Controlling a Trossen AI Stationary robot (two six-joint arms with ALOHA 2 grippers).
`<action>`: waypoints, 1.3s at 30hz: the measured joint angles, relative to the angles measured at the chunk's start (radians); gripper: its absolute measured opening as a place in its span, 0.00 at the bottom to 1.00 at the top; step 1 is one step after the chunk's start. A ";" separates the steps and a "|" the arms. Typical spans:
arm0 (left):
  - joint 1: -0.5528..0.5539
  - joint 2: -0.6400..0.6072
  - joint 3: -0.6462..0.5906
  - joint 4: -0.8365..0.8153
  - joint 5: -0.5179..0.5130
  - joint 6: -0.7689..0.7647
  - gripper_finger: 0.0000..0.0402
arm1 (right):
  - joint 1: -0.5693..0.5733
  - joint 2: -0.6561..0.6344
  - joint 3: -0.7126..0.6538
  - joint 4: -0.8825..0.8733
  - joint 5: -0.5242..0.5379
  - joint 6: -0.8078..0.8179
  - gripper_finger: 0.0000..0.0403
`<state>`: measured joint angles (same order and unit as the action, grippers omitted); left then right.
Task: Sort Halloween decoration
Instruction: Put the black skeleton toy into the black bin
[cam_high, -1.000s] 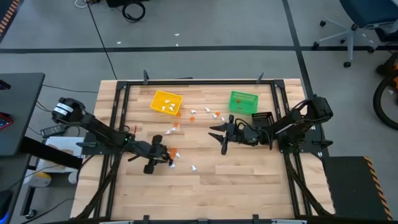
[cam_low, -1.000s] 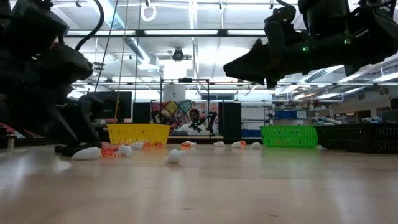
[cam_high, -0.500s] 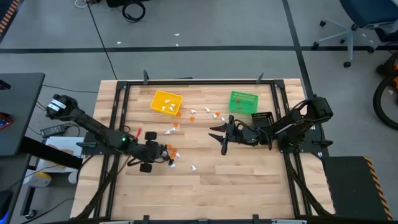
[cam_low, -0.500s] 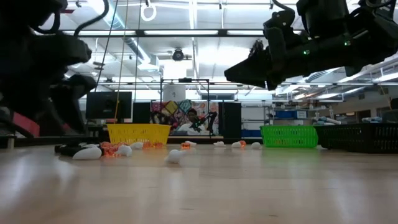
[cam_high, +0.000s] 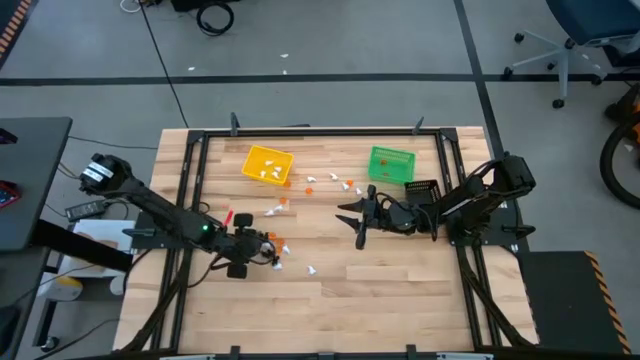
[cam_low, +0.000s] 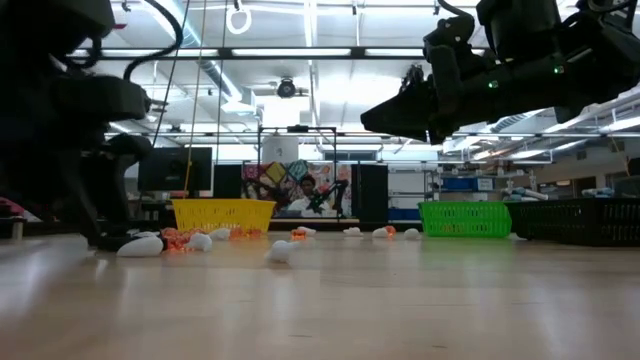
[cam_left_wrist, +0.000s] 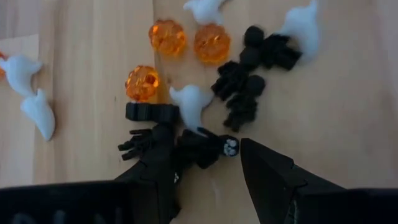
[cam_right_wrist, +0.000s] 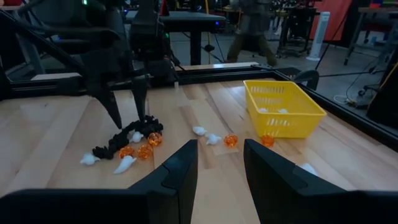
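Wooden table (cam_high: 400, 290) carries the work. Left gripper (cam_left_wrist: 208, 163), fingers parted, has shifted slightly, still low over the Halloween decoration (cam_left_wrist: 239, 93), a left-centre cluster whose black pieces run diagonally. Right gripper (cam_high: 358, 222) hovers open, unmoved, mid-table.

left arm: stretched low over the table, wrist pitched down
left gripper (cam_left_wrist: 208, 165): fingers parted
right arm: raised, level
right gripper (cam_right_wrist: 221, 171): fingers parted
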<state>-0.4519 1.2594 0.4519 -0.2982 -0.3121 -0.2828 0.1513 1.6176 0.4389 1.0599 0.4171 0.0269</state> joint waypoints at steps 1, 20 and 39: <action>0.002 0.014 0.000 0.006 -0.003 -0.003 0.40 | 0.000 0.000 0.000 0.000 0.000 0.001 0.33; 0.004 0.055 0.001 0.016 -0.033 -0.058 0.04 | 0.000 0.000 0.000 0.000 0.000 0.015 0.33; 0.003 -0.003 -0.002 0.071 -0.017 -0.046 0.01 | 0.000 0.000 0.000 -0.084 -0.042 0.103 0.33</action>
<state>-0.4485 1.2568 0.4503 -0.2267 -0.3290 -0.3292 0.1513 1.6176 0.4385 0.9760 0.3747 0.1302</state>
